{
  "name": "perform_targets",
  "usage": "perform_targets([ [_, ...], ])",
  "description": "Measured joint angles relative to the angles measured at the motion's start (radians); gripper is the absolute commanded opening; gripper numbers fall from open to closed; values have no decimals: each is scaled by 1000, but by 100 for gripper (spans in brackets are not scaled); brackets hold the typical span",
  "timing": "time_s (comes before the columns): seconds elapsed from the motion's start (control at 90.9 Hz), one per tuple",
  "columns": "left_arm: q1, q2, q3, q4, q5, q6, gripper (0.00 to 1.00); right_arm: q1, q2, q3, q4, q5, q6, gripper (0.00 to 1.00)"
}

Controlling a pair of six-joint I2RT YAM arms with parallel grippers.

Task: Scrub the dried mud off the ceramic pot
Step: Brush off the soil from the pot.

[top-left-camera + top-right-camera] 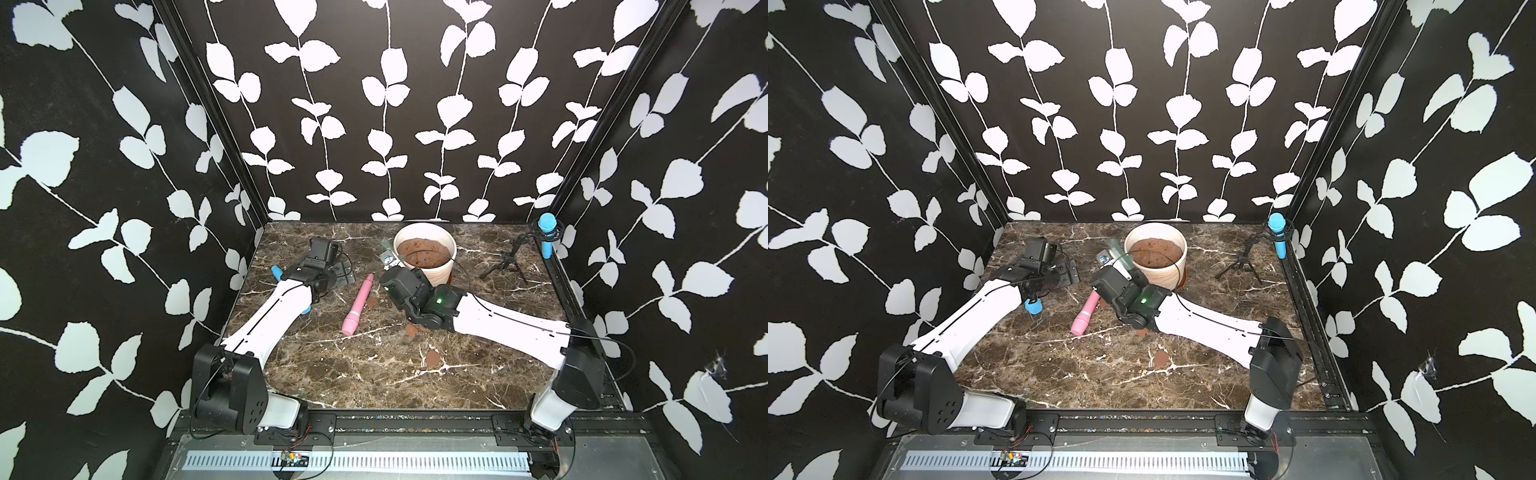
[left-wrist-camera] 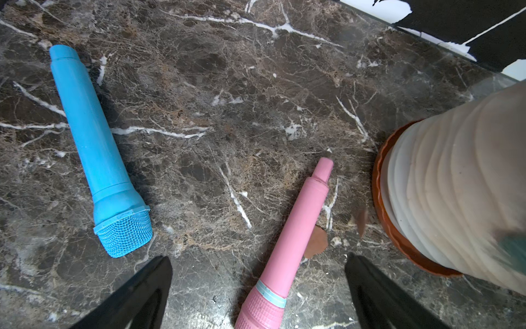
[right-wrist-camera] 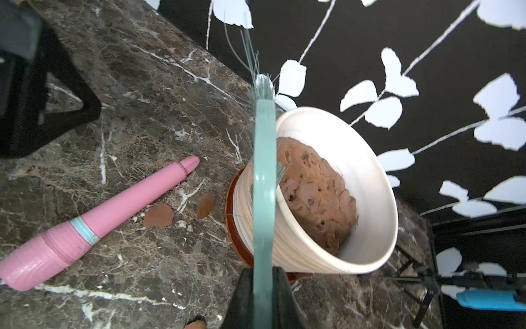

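The cream ribbed ceramic pot (image 1: 436, 272) (image 1: 1163, 274) (image 3: 367, 182) stands on its orange saucer (image 2: 382, 210) at the back of the table, with brown soil (image 3: 313, 193) inside. My right gripper (image 3: 263, 272) (image 1: 390, 270) is shut on a teal brush (image 3: 263, 185) (image 1: 1113, 254), whose head rests against the pot's left wall and rim. Chips of dried mud (image 3: 158, 215) (image 2: 316, 242) (image 1: 433, 358) lie loose on the table. No mud shows on the visible pot wall. My left gripper (image 2: 258, 257) (image 1: 1065, 274) hovers open at the back left, holding nothing.
A pink toy microphone (image 1: 358, 305) (image 2: 287, 247) lies left of the pot. A blue microphone (image 2: 94, 153) lies under the left arm. Another blue one (image 1: 547, 235) sits on a black tripod (image 1: 505, 264) at the back right. Walls enclose three sides.
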Motion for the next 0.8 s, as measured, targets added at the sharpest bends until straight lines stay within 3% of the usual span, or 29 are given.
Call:
perform_targets([
  [0.187,0,0,0,1,9,4,98,0,-3,-13,-30,-142,-89,0],
  [0.385,1,-4,-7,47,87,51,98,2,-119,-38,-167,-329,-66,0],
  [0.649,1,-53,-40,116,188,155,98,-8,-423,-60,-234,-340,80,0],
  [0.803,1,-87,-61,143,212,200,98,-90,-577,-117,-317,-319,276,0],
])
